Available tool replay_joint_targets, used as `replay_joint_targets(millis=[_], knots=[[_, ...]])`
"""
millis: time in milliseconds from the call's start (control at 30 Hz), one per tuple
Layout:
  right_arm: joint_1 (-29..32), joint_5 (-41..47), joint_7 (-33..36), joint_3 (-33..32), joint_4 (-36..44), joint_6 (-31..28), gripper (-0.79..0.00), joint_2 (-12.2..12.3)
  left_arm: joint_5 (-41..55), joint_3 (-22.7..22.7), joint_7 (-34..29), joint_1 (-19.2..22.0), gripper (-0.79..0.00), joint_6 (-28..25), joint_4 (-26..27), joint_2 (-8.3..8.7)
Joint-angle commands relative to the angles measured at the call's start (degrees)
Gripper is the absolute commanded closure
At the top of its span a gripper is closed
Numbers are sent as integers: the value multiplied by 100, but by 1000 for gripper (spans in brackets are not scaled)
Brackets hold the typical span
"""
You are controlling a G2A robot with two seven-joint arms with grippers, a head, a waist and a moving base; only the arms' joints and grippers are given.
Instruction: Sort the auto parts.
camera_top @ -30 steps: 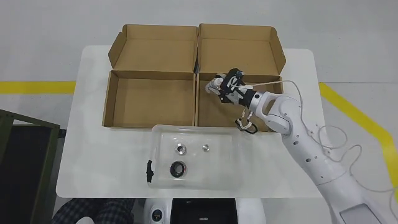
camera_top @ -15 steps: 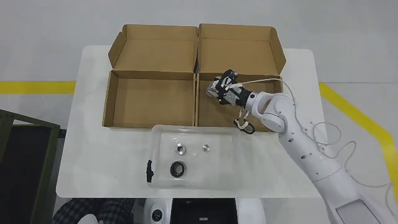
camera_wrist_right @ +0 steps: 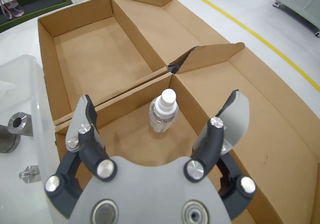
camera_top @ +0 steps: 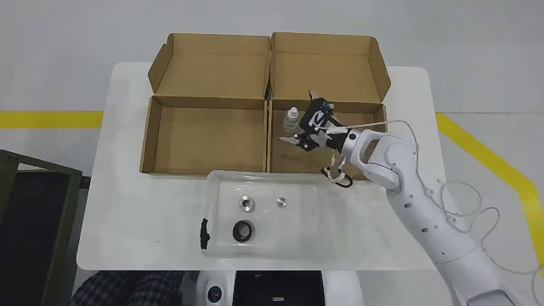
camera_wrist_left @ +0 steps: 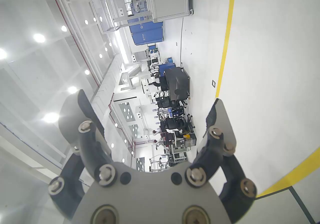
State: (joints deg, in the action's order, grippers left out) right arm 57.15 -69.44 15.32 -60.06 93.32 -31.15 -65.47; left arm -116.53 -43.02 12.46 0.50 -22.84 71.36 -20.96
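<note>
- A small clear bottle (camera_wrist_right: 163, 115) with a white cap was seen standing upright in the right-hand cardboard box (camera_top: 293, 160), in the far corner next to the wall shared with the left-hand cardboard box (camera_top: 204, 140).
- The right end effector (camera_wrist_right: 160, 98) was held over the same box, just beside the bottle, with its fingers spread wide; nothing was gripped, and the bottle was not touched.
- Both boxes were laid side by side on the white table (camera_top: 127, 178), with their lids folded back on the far side.
- A clear plastic tray (camera_top: 310, 221) was placed on the table just in front of the boxes.
- In the tray, a round metal part (camera_top: 245, 201), a small metal bolt (camera_top: 280, 201) and a black ring (camera_top: 244, 230) were found lying apart from one another.
- A small black part (camera_top: 203, 234) was seen at the tray's left edge.
- The left end effector (camera_wrist_left: 148, 98) was pointed away at the workshop hall, with its fingers spread wide and nothing held between them.
</note>
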Motion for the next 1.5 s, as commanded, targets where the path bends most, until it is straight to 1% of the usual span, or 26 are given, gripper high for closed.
replay_joint_targets(millis=[0, 233, 300, 367, 433, 567, 733, 900, 1033, 1233, 1467], knots=[[270, -81, 129, -149, 401, -98, -785, 57, 0, 0, 0, 0, -785, 0, 0, 0], [1301, -120, 456, -647, 1718, -647, -785, 249, 0, 0, 0, 0, -785, 0, 0, 0], [1615, 173, 381, -687, 1988, -1040, -785, 290, 0, 0, 0, 0, -785, 0, 0, 0], [1829, -82, 636, -749, 2319, -1236, -785, 342, 0, 0, 0, 0, -785, 0, 0, 0], [2101, -121, 704, -700, 2505, -1411, -785, 373, 0, 0, 0, 0, -785, 0, 0, 0], [2506, -367, 745, -617, 2744, -1555, -785, 421, 0, 0, 0, 0, -785, 0, 0, 0], [2845, -884, 675, -463, 2783, -1526, -785, 458, 0, 0, 0, 0, -785, 0, 0, 0], [2941, -1284, 419, -368, 2622, -1376, -785, 471, 0, 0, 0, 0, -785, 0, 0, 0], [2888, -1528, 244, -303, 2483, -1227, -785, 469, 0, 0, 0, 0, -785, 0, 0, 0], [2659, -1842, 287, -129, 2291, -1019, -785, 441, 0, 0, 0, 0, -785, 0, 0, 0], [2439, -1872, 496, 117, 2196, -974, -785, 399, 0, 0, 0, 0, -785, 0, 0, 0]])
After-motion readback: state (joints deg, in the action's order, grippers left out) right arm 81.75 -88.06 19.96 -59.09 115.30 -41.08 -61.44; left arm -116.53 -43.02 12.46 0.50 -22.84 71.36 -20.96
